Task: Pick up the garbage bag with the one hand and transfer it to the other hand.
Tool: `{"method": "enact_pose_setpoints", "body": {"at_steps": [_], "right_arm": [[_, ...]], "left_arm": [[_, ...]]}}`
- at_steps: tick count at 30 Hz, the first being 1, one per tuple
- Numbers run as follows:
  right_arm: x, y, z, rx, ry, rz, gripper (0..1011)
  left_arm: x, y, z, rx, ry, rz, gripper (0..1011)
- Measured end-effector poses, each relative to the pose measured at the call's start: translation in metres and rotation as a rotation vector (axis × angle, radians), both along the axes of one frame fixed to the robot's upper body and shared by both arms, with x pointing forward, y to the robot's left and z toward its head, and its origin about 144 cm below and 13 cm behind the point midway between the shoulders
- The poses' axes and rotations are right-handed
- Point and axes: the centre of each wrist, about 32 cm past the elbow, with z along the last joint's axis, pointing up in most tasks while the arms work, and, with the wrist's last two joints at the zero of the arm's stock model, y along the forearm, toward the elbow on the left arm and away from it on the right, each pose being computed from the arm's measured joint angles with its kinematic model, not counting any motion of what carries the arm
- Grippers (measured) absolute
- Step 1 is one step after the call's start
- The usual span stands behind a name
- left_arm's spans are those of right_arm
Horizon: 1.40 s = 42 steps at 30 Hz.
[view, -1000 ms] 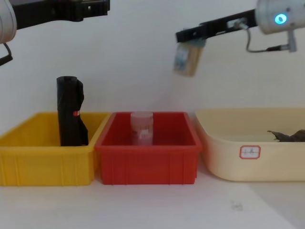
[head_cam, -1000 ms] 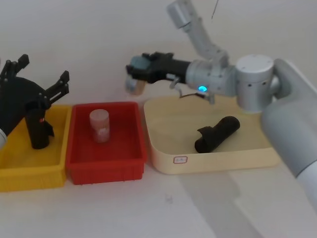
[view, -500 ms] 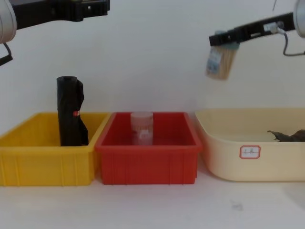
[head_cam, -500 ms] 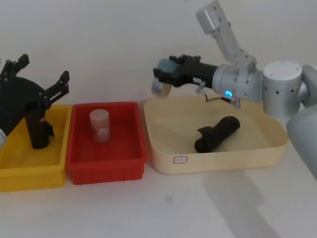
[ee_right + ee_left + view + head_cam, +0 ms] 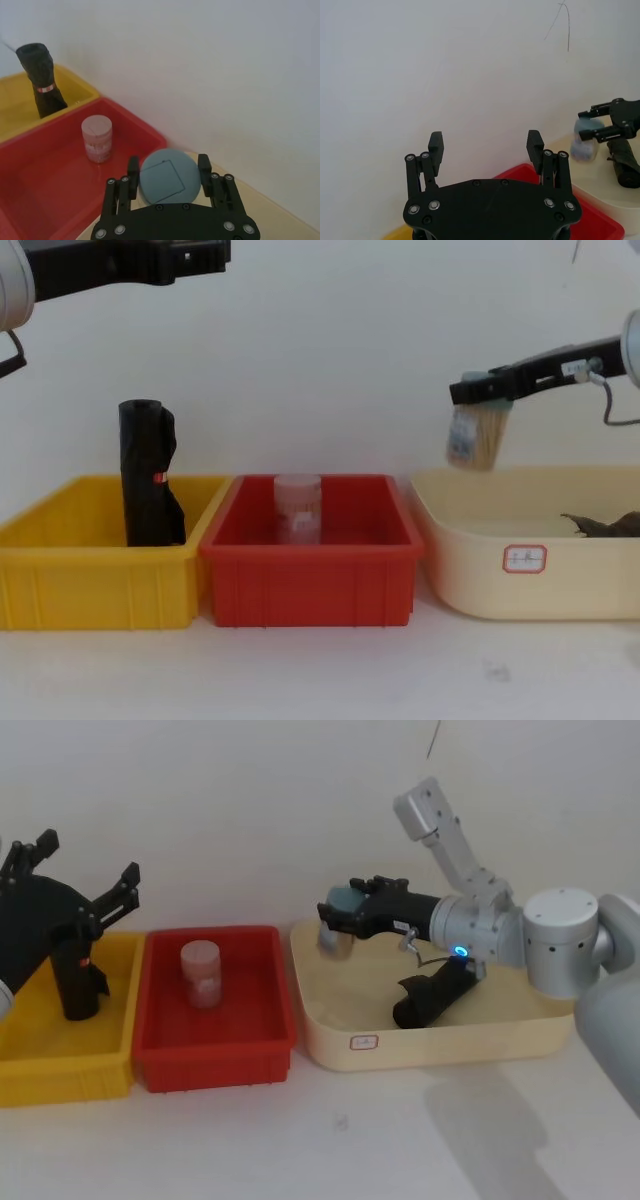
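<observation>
The right gripper is hanging over the upper-left corner of the cream tray, right of centre in the head view. Its jaws are clamping a small jar by its grey-blue lid, so this hand is not free for the bag. The garbage bag is lying on its side in the tray, below that arm, with nothing touching it. The left gripper is hovering with jaws spread wide at the far left, above the yellow bin, where another black roll with a red mark is standing.

Judging by this, the pick-up is not yet beginning. The jar is probably needing to be set down first, then a hand is needing to come down across the bag's body.

A white, red-edged label is sitting on the tray's front; its writing is too small to read.
</observation>
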Motion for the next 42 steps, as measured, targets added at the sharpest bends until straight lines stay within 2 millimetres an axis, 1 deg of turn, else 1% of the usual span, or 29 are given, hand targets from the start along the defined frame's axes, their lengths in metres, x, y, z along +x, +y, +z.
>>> {"method": "enact_pose_setpoints", "body": {"at_steps": [3, 5, 6, 9, 10, 11, 16, 20, 23, 24, 26, 29, 30, 31, 33, 39, 42], "right_arm": [[0.0, 0.0, -0.005, 0.0, 0.001, -0.004, 760], [0.0, 0.001, -0.009, 0.003, -0.003, -0.006, 836], [-0.001, 0.001, -0.01, 0.004, -0.005, -0.006, 847], [-0.002, 0.003, -0.015, 0.019, -0.027, -0.012, 951], [-0.003, 0.003, -0.015, 0.023, -0.034, -0.013, 951], [-0.003, 0.003, -0.016, 0.028, -0.042, -0.014, 995], [-0.009, 0.006, -0.021, 0.065, -0.086, -0.016, 1000], [-0.018, 0.009, -0.027, 0.107, -0.123, -0.015, 1000], [-0.031, 0.012, -0.036, 0.153, -0.155, -0.011, 1000], [-0.031, 0.012, -0.036, 0.153, -0.155, -0.011, 1000], [-0.044, 0.015, -0.044, 0.194, -0.177, -0.006, 1000], [-0.055, 0.017, -0.05, 0.225, -0.192, -0.001, 1000], [-0.064, 0.018, -0.056, 0.246, -0.2, 0.005, 1000], [-0.064, 0.018, -0.056, 0.246, -0.2, 0.005, 1000], [-0.08, 0.02, -0.064, 0.285, -0.218, 0.016, 1000], [-0.106, 0.024, -0.078, 0.346, -0.243, 0.035, 1000], [-0.115, 0.026, -0.082, 0.367, -0.252, 0.041, 1000]], "left_arm": [[0.0, 0.0, 0.0, 0.0, 0.0, 0.0, 1001], [0.0, 0.0, 0.0, 0.0, 0.0, 0.0, 1001], [0.0, 0.0, 0.0, 0.0, 0.0, 0.0, 1001], [0.0, 0.0, 0.0, 0.0, 0.0, 0.0, 1001], [0.0, 0.0, 0.0, 0.0, 0.0, 0.0, 1001], [0.0, 0.0, 0.0, 0.0, 0.0, 0.0, 1001], [0.0, 0.0, 0.0, 0.0, 0.0, 0.0, 1001], [0.0, 0.0, 0.0, 0.0, 0.0, 0.0, 1001], [0.0, 0.0, 0.0, 0.0, 0.0, 0.0, 1001], [0.0, 0.0, 0.0, 0.0, 0.0, 0.0, 1001], [0.0, 0.0, 0.0, 0.0, 0.0, 0.0, 1001], [0.0, 0.0, 0.0, 0.0, 0.0, 0.0, 1001], [0.0, 0.0, 0.0, 0.0, 0.0, 0.0, 1001], [0.0, 0.0, 0.0, 0.0, 0.0, 0.0, 1001], [0.0, 0.0, 0.0, 0.0, 0.0, 0.0, 1001], [0.0, 0.0, 0.0, 0.0, 0.0, 0.0, 1001], [0.0, 0.0, 0.0, 0.0, 0.0, 0.0, 1001]]}}
